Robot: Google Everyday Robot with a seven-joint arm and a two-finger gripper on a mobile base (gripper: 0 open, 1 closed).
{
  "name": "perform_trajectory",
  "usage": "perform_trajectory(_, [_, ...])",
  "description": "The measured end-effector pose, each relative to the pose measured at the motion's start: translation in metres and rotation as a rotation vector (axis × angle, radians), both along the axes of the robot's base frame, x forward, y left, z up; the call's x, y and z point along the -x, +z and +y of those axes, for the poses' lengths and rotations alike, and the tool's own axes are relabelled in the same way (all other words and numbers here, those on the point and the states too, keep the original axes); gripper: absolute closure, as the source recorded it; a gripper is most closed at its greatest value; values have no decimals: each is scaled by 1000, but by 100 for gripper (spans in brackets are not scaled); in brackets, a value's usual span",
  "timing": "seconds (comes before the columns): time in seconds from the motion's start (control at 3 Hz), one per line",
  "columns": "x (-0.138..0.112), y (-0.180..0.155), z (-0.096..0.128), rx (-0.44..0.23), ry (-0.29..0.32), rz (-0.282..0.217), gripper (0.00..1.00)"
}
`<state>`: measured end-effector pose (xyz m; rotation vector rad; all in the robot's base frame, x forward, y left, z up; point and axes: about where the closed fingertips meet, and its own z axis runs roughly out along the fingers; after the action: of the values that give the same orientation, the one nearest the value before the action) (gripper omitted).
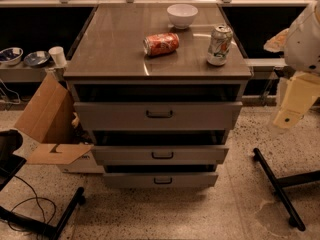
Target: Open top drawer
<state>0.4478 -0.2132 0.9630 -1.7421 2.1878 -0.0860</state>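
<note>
A grey cabinet has three drawers. The top drawer [159, 115], the tallest and widest, sits just under the cabinet top [115, 44], with a dark gap above its front; its inside cannot be seen. On the cabinet top are a seemingly empty white bowl [181, 15] at the far edge, an orange can [161, 44] on its side, and an upright can [219, 45]. An open cardboard box [47, 119] leans at the left. The gripper [295, 104] hangs at the right, well apart from the drawers; it is wide open.

I'm seeing a white bowl [182, 15] sitting rearward, an orange can [161, 44] lying sideways, a pale can [219, 45] standing upright, a cardboard box [45, 116] gaping at left.
</note>
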Motion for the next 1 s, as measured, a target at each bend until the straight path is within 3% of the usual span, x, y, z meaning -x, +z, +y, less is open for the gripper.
perform_trajectory(0.33, [-30,-60,9,-33,19,19,0])
perform_trajectory(1.0, [-107,-180,24,-7,-18,97,0])
